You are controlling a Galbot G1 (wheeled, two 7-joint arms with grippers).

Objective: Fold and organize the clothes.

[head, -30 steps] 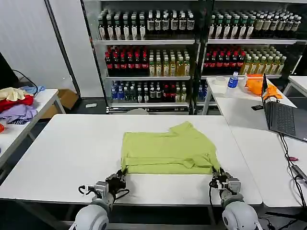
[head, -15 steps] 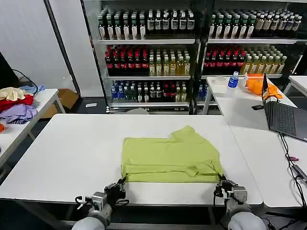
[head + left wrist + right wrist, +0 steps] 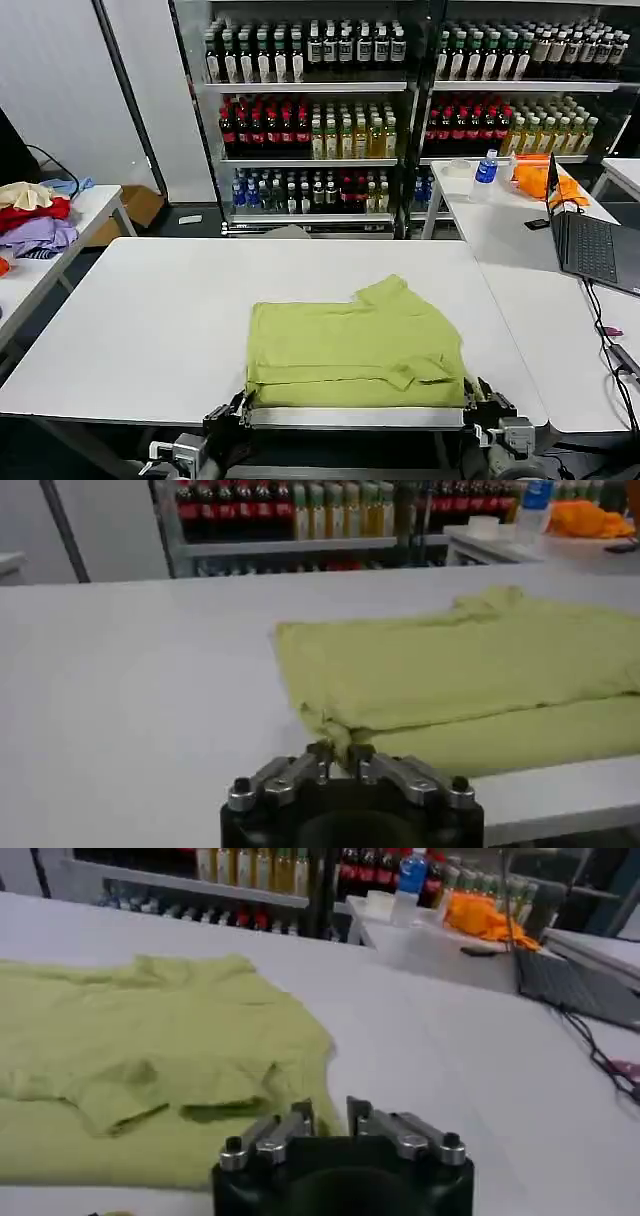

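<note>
The lime-green shirt (image 3: 352, 340) lies folded flat on the white table (image 3: 150, 320), its near edge at the table's front edge. My left gripper (image 3: 236, 408) is at the shirt's near left corner, just off the front edge. In the left wrist view that gripper (image 3: 340, 758) is shut on a bunched bit of the shirt (image 3: 470, 670). My right gripper (image 3: 478, 398) is at the near right corner. In the right wrist view it (image 3: 330, 1113) holds the hem of the shirt (image 3: 140, 1048) between its fingers.
A second white table with an open laptop (image 3: 590, 245) and an orange cloth (image 3: 535, 175) adjoins on the right. A pile of red, purple and cream garments (image 3: 30, 215) sits on a table at the left. Bottle shelves (image 3: 400, 110) stand behind.
Both grippers have drawn back toward me, dragging the shirt across the table until its near edge reaches the front edge.
</note>
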